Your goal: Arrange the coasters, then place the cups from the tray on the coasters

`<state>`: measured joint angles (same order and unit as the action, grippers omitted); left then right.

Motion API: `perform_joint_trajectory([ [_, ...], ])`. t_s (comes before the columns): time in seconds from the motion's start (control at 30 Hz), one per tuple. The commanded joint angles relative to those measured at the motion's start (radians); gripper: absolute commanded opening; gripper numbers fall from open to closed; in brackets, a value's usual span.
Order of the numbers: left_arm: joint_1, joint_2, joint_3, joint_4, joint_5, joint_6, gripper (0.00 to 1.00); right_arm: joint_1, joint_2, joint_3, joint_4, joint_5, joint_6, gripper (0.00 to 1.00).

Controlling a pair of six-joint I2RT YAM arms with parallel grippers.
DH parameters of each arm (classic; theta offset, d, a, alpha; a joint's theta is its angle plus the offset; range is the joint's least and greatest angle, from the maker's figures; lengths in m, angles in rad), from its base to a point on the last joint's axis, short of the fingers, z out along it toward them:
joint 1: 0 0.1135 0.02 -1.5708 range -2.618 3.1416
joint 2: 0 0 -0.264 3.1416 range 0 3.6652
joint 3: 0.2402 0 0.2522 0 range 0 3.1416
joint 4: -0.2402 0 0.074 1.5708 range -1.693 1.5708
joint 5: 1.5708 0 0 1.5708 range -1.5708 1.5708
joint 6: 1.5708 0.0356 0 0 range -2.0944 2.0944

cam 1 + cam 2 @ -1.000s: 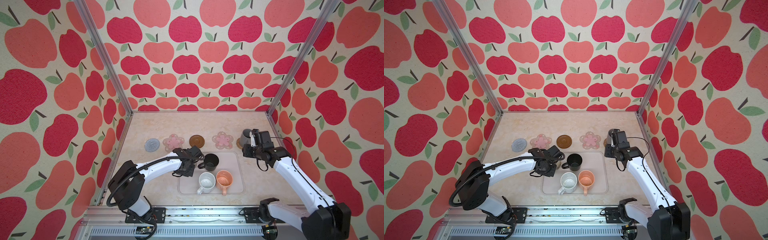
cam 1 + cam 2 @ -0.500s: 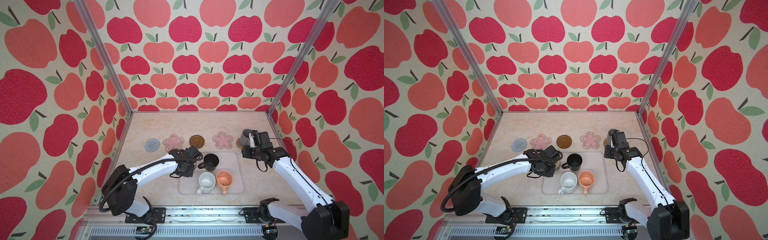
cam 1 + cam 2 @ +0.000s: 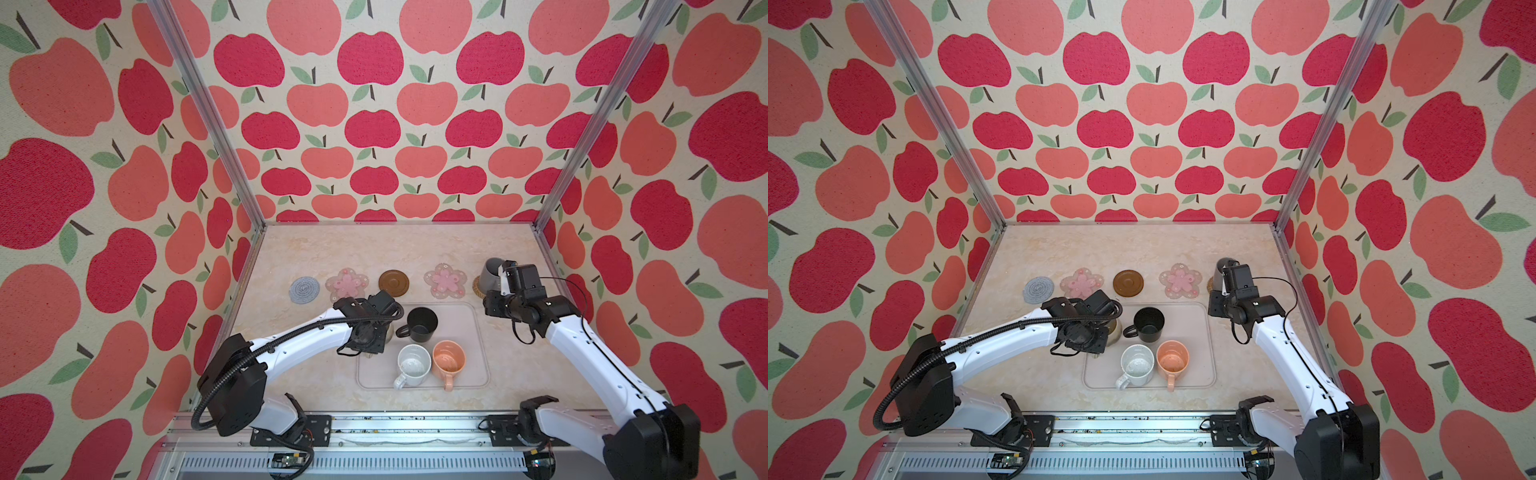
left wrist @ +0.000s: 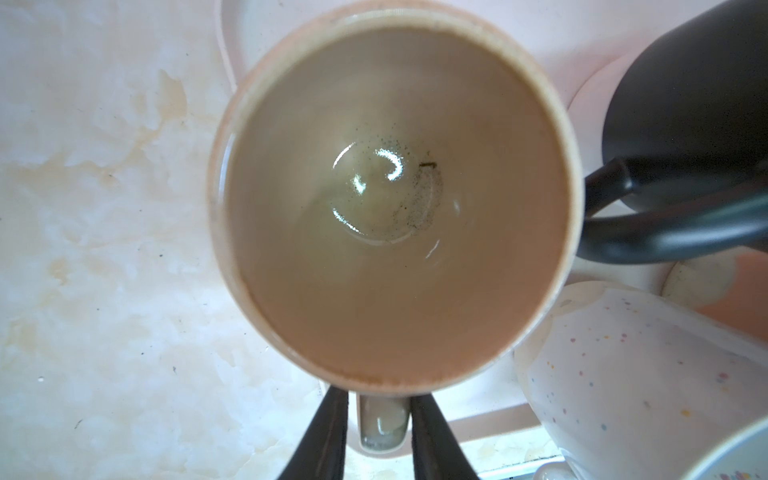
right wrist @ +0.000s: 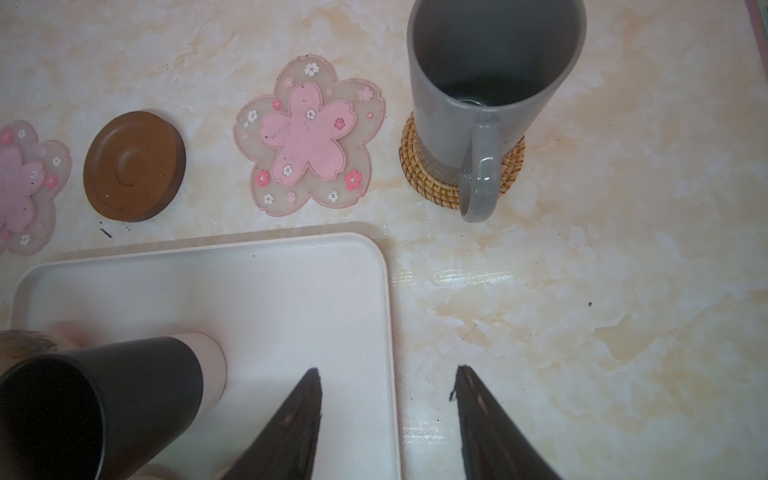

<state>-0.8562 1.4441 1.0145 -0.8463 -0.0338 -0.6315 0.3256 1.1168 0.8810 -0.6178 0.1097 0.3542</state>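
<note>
My left gripper (image 4: 378,395) is closing on the handle of the cream cup (image 4: 390,199), one finger on each side. That cup stands at the left far corner of the tray (image 3: 465,374), mostly hidden under the gripper (image 3: 368,332) in both top views. On the tray also stand a black cup (image 3: 422,326), a white cup (image 3: 413,365) and a peach cup (image 3: 449,359). The grey cup (image 5: 490,62) stands on the rattan coaster (image 5: 419,166). My right gripper (image 5: 386,374) is open and empty over the tray's right far edge. Left of the grey cup lie a pink coaster (image 3: 444,280), a brown one (image 3: 393,283), another pink one (image 3: 347,284) and a grey one (image 3: 304,289).
Apple-patterned walls with metal corner posts (image 3: 552,199) close in the marble table on three sides. A metal rail (image 3: 374,428) carrying both arm bases runs along the front edge. The black cup's handle (image 4: 665,232) lies close beside the cream cup.
My left arm has swung its elbow outward to the left while its gripper stayed over the cream cup at the tray's corner. The right arm has barely moved.
</note>
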Motion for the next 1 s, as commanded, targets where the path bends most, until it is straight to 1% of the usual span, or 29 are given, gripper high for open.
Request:
perform_joint_trajectory([
  [0.0, 0.0, 0.03, 0.008, 0.009, -0.008, -0.025, 0.26, 0.004, 0.008, -0.003, 0.006, -0.017, 0.011, 0.55],
  [0.2, 0.004, 0.095, 0.022, 0.026, -0.014, -0.032, 0.22, 0.004, -0.003, 0.0, -0.005, -0.004, 0.004, 0.55],
  [0.3, 0.006, 0.1, 0.02, 0.028, -0.027, -0.033, 0.13, 0.004, -0.011, 0.003, -0.014, 0.008, -0.001, 0.55],
  [0.43, 0.012, 0.078, 0.017, 0.03, -0.037, -0.027, 0.1, 0.004, -0.021, 0.005, -0.017, 0.016, 0.0, 0.55],
  [0.53, 0.018, 0.066, 0.016, 0.019, -0.037, -0.011, 0.02, 0.004, -0.022, 0.009, -0.015, 0.015, 0.006, 0.55],
  [0.6, 0.018, 0.054, 0.024, 0.0, -0.034, 0.004, 0.0, 0.004, -0.02, 0.01, -0.016, 0.01, 0.009, 0.55],
  [0.7, 0.019, 0.028, 0.047, -0.035, -0.023, 0.028, 0.01, 0.004, -0.02, 0.011, -0.009, 0.009, 0.015, 0.55],
  [0.8, 0.025, 0.022, 0.066, -0.063, -0.014, 0.052, 0.04, 0.004, -0.017, 0.007, -0.003, 0.003, 0.024, 0.55],
  [0.87, 0.029, 0.028, 0.076, -0.079, -0.006, 0.068, 0.1, 0.004, -0.017, 0.003, 0.0, -0.001, 0.027, 0.55],
  [0.93, 0.035, 0.038, 0.079, -0.089, -0.004, 0.064, 0.2, 0.004, -0.02, 0.0, -0.002, 0.0, 0.026, 0.55],
  [0.97, 0.036, 0.041, 0.077, -0.088, 0.001, 0.063, 0.22, 0.004, -0.021, -0.002, -0.003, 0.001, 0.026, 0.55],
])
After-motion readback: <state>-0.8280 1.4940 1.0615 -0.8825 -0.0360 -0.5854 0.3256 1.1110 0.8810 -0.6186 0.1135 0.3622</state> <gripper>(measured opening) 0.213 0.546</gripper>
